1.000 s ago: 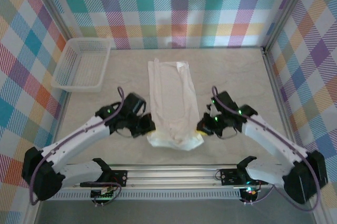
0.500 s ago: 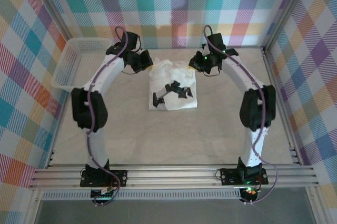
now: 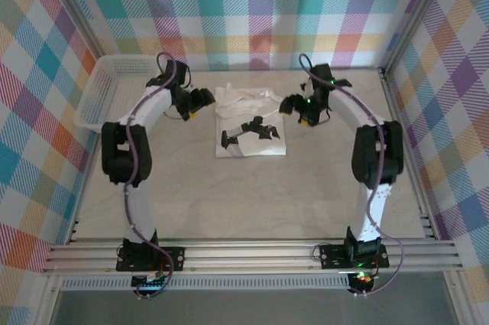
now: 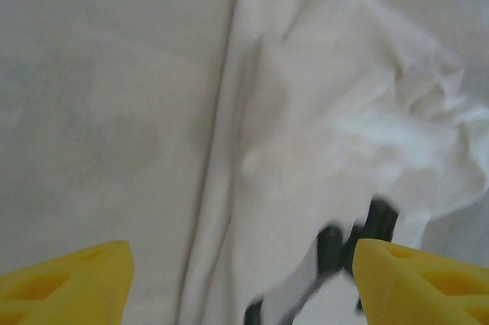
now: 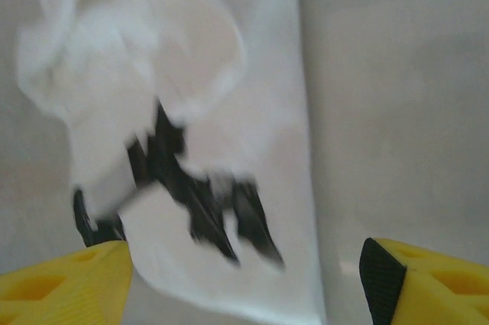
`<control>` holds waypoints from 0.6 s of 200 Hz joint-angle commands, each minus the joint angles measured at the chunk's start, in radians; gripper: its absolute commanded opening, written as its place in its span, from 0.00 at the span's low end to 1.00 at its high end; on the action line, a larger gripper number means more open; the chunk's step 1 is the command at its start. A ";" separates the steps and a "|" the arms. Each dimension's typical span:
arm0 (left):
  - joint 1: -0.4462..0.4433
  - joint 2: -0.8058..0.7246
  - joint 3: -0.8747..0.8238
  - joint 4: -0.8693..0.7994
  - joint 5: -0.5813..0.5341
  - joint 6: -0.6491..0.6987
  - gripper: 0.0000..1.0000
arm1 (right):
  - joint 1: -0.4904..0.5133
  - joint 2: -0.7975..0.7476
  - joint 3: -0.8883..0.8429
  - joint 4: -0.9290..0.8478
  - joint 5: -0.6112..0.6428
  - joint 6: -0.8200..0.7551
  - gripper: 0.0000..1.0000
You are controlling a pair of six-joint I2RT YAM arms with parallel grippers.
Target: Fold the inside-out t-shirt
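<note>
Left arm: reaching far, elbow raised | my left gripper [image 3: 199,102]: jaws wide apart, holding nothing | right arm: mirrored | my right gripper [image 3: 293,111]: jaws wide apart, holding nothing

Table [image 3: 306,187] with seemingly folded t-shirt [image 3: 244,103], basket [image 3: 103,84]

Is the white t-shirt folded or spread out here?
Folded: the white thin-fabric t-shirt lies as a short doubled rectangle on the beige table, its far layer rumpled, no sleeves sticking out.
</note>
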 commanded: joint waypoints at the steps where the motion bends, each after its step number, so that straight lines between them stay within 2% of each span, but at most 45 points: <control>1: -0.046 -0.153 -0.236 0.102 0.022 -0.023 0.71 | 0.013 -0.073 -0.216 0.147 -0.052 0.028 0.77; 31: -0.100 -0.147 -0.367 0.180 0.051 -0.071 0.65 | 0.056 -0.017 -0.260 0.193 -0.055 0.057 0.74; 53: -0.124 -0.108 -0.384 0.246 0.081 -0.107 0.60 | 0.068 0.051 -0.226 0.194 -0.060 0.081 0.60; 67: -0.130 -0.082 -0.383 0.245 0.081 -0.109 0.45 | 0.069 0.067 -0.213 0.191 -0.060 0.093 0.44; 71: -0.130 -0.079 -0.386 0.245 0.081 -0.109 0.40 | 0.068 0.066 -0.212 0.187 -0.058 0.096 0.35; 86: -0.130 -0.091 -0.418 0.255 0.078 -0.108 0.18 | 0.069 0.042 -0.221 0.176 -0.041 0.101 0.12; 95: -0.130 -0.102 -0.438 0.253 0.080 -0.101 0.04 | 0.069 0.021 -0.235 0.168 -0.029 0.097 0.02; 99: -0.129 -0.107 -0.448 0.249 0.083 -0.098 0.00 | 0.070 0.012 -0.242 0.162 -0.026 0.092 0.00; 120: -0.135 -0.159 -0.543 0.241 0.116 -0.092 0.00 | 0.070 -0.048 -0.300 0.124 -0.034 0.060 0.00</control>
